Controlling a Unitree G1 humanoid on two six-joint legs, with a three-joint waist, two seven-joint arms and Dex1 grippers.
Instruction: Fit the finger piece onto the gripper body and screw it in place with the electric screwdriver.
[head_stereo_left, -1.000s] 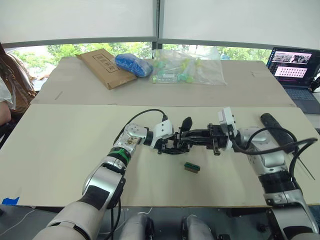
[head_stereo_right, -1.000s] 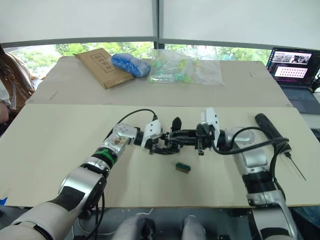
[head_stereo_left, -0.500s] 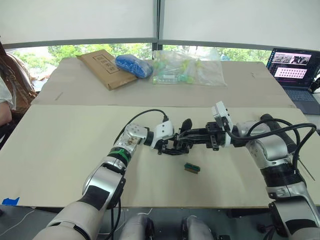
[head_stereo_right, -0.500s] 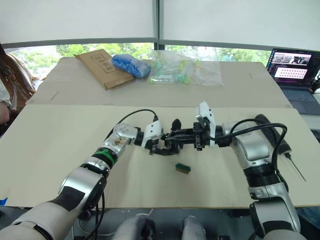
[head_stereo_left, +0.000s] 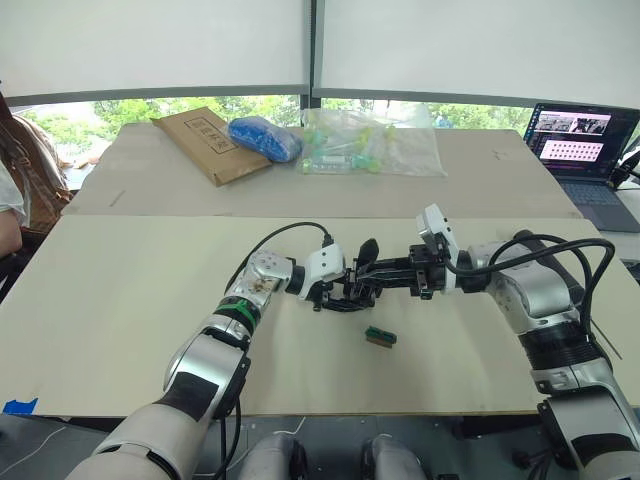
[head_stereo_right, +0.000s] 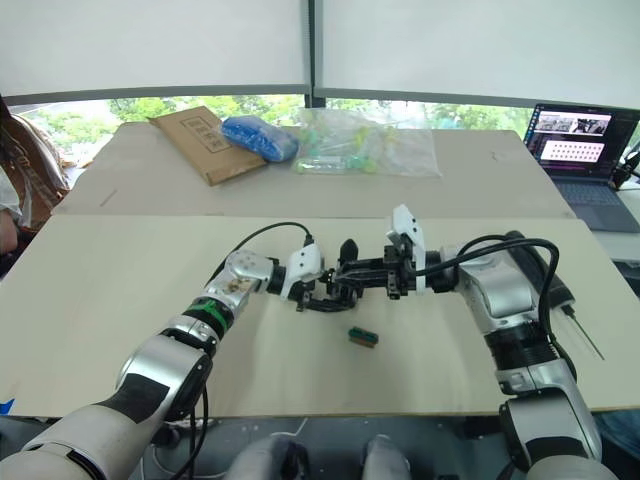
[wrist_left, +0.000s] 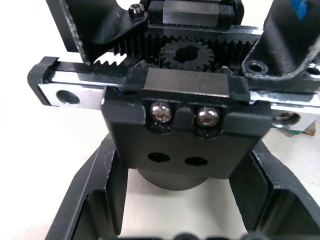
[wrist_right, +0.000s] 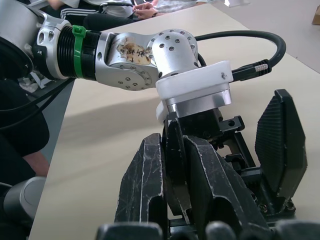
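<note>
At the middle of the table the gripper body (head_stereo_left: 358, 288), a black block with a toothed rack, gear and two screws (wrist_left: 182, 85), is held by my left gripper (head_stereo_left: 342, 291), which is shut on it. One pointed black finger (wrist_right: 279, 145) stands up from it. My right gripper (head_stereo_left: 392, 272) reaches in from the right and is shut on the thin black finger piece (wrist_right: 173, 150), holding it against the body. The electric screwdriver (head_stereo_right: 558, 290) lies at the right behind my right arm, partly hidden, with its bit toward the table's front edge.
A small green block (head_stereo_left: 380, 336) lies just in front of the grippers. On the far table lie a cardboard envelope (head_stereo_left: 205, 140), a blue bag (head_stereo_left: 265, 138) and a clear bag of parts (head_stereo_left: 370, 145). A laptop (head_stereo_left: 582, 150) stands at the right; a person (head_stereo_left: 18, 190) sits at the left.
My right forearm has lifted and its wrist has turned, and the gripper has edged left against the gripper body. The left arm holds still.
</note>
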